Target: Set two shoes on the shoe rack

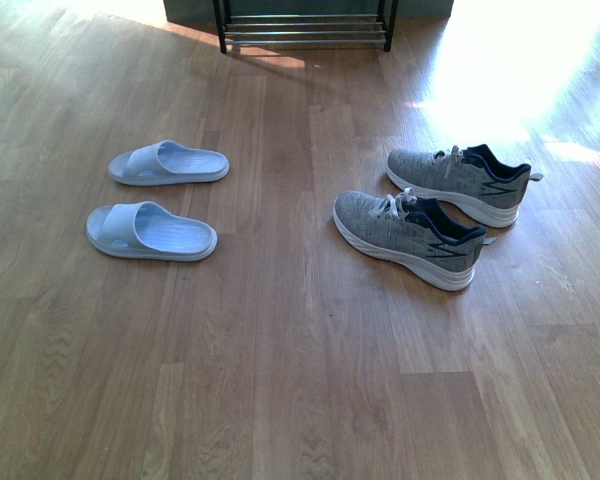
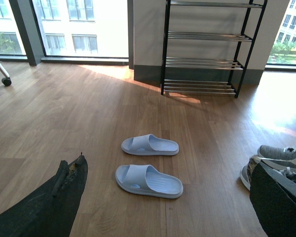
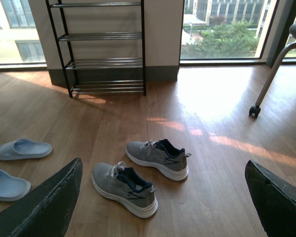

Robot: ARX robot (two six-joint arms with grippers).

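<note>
Two grey knit sneakers with white soles lie side by side on the wooden floor at the right: the nearer shoe (image 1: 410, 237) (image 3: 123, 189) and the farther shoe (image 1: 460, 183) (image 3: 158, 158). Their toes point left. The black-framed shoe rack (image 1: 305, 25) (image 3: 103, 63) (image 2: 204, 64) with silver bars stands at the far wall, its tiers bare. Neither arm shows in the front view. My left gripper (image 2: 167, 185) is open and empty, high above the floor, with the sneakers' toes (image 2: 278, 159) at its right finger. My right gripper (image 3: 163, 190) is open and empty, well short of the sneakers.
Two pale blue slides (image 1: 168, 162) (image 1: 150, 230) lie on the floor at the left, also in the left wrist view (image 2: 149, 145) (image 2: 148, 180). A wheeled chair base (image 3: 266, 84) stands to the right. Large windows line the far wall.
</note>
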